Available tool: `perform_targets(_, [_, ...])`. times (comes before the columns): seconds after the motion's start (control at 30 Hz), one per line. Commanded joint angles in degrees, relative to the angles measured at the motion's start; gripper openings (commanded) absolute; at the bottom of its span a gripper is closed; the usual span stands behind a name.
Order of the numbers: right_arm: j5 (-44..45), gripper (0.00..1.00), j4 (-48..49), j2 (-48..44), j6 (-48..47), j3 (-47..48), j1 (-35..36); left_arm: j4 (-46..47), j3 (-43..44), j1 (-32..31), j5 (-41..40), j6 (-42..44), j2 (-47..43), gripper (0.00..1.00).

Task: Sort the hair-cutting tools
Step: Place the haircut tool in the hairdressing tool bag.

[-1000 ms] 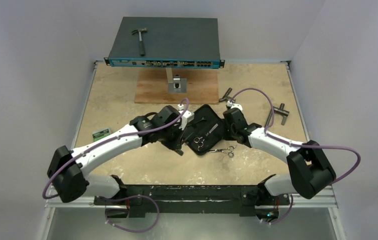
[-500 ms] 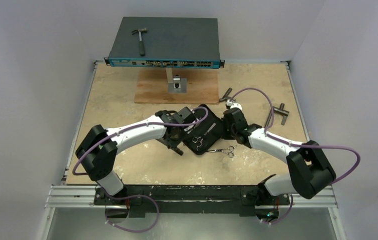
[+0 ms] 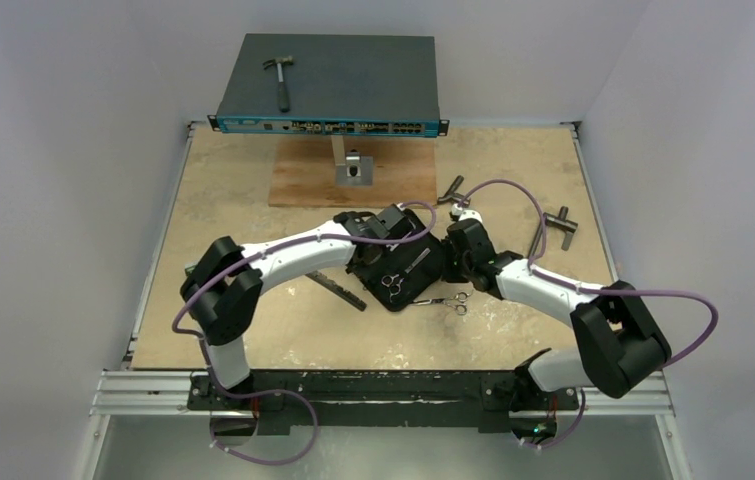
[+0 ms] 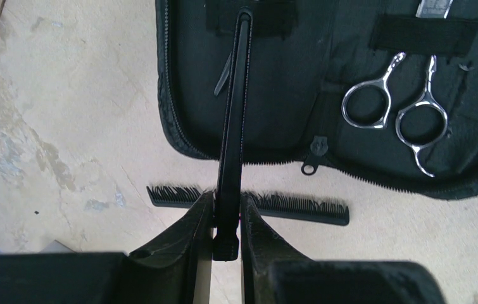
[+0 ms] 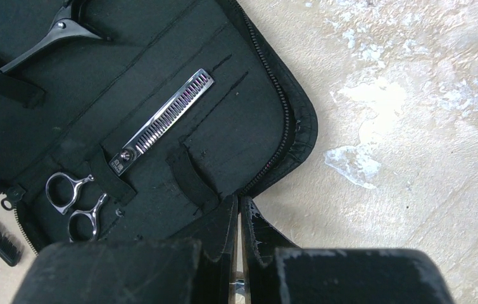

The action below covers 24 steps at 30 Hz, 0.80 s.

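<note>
Where your two arms meet at the middle of the table [image 3: 243,200], an open black zip case [image 3: 423,275] lies flat on the sandy surface. Your left gripper [image 4: 226,201] hangs just outside the case's zipped edge, its fingers clamped on the tail of a thin black hair clip [image 4: 235,107]. The clip runs straight ahead from the fingers and crosses the zip, and its far tip reaches an elastic strap inside the case. Your right gripper [image 5: 237,209] is closed on the opposite rim of the case, pinching its edge between the fingers. A narrow black comb [image 4: 299,208] lies on the table just outside the case, crosswise beneath your left fingers. One pair of silver scissors [image 5: 160,121] sits inside the case, tucked under a strap, its toothed blade showing. The other pair of scissors [image 3: 451,299] lies on the bare table just beside the case, on your right arm's side.
</note>
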Motion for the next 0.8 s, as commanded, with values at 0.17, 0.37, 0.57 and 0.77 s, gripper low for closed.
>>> perform_targets(0.17, [-1.37,0.00,2.67,-1.98,0.06,-0.19,-0.07,-4.82,3.89,-1.75,-5.21,-0.25,2.41,0.00])
perform_targets(0.37, [-1.49,0.00,3.18,-2.08,0.07,-0.63,-0.10,-5.42,2.48,-1.93,-5.56,-1.09,1.49,0.00])
perform_targets(0.57, [-1.46,0.00,2.99,-2.63,0.02,-0.79,-0.11,-6.95,4.73,-2.13,-6.79,-1.66,4.75,0.00])
perform_targets(0.77, [-1.72,0.00,3.20,-2.44,-0.04,-0.79,-0.06,-6.89,5.38,-2.20,-6.58,-1.61,6.00,0.00])
